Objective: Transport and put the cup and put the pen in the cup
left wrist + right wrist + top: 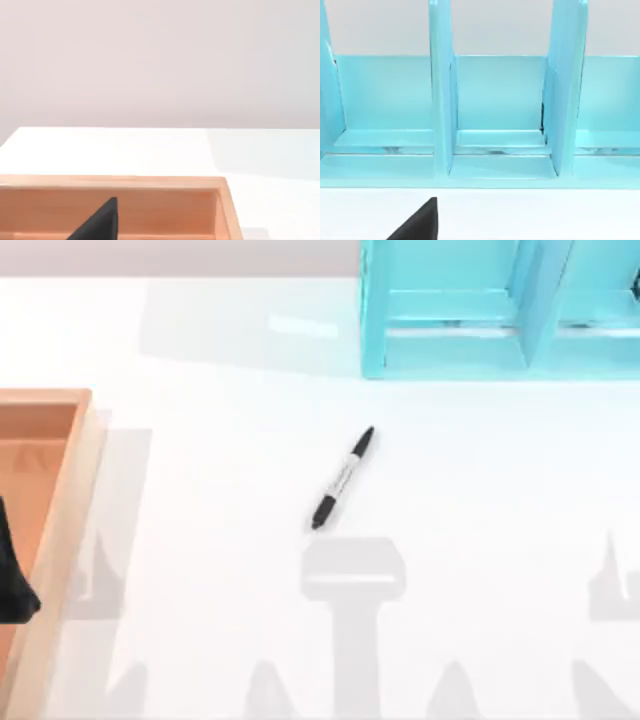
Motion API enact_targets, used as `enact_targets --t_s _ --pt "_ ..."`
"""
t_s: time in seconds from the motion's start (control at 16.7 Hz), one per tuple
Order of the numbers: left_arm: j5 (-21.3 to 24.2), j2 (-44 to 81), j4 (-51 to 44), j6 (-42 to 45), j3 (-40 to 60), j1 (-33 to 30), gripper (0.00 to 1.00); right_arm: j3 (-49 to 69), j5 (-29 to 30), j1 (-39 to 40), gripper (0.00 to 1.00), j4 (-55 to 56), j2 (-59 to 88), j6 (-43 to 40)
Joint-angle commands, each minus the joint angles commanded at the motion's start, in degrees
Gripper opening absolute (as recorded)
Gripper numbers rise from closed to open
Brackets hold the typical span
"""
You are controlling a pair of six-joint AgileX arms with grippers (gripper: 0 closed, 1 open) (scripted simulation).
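Observation:
The pen (pixel 342 478) is a slim black marker with a pale label band. It lies flat on the white table near the middle, slanting from near left to far right. The cup is out of view. My left gripper (pixel 14 575) is a dark shape at the table's left edge, over the wooden tray (pixel 68 490) and far from the pen. A black part of it (pixel 100 222) sits in front of the tray's inner wall (pixel 165 210). A black part of my right gripper (pixel 420 222) hovers over the table, facing the blue shelf (pixel 495 110).
A light-blue shelf unit with upright dividers (pixel 500 310) stands at the far right of the table. The open wooden tray takes up the left edge. White tabletop (pixel 480 500) stretches around the pen.

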Motion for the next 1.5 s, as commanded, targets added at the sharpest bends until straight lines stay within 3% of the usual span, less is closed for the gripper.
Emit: enact_targets --t_s 0.24,0.48,1.14,1.5 --pt "0.04 1.68 -1.48 0.19 1.57 0.22 1.0 0.0 0.0 0.0 1.0 0.0 0.0 0.0" --pt "0.45 12.3 -9.97 1.45 11.38 1.33 1.0 0.0 0.0 0.0 1.0 0.0 0.0 0.0" --pt "0.45 68.93 -50.09 9.13 58.56 7.41 1.0 0.0 0.0 0.0 1.0 0.0 0.0 0.0" --pt "0.05 93.12 -67.2 12.26 77.71 10.11 1.0 0.0 0.0 0.0 1.0 0.0 0.0 0.0"
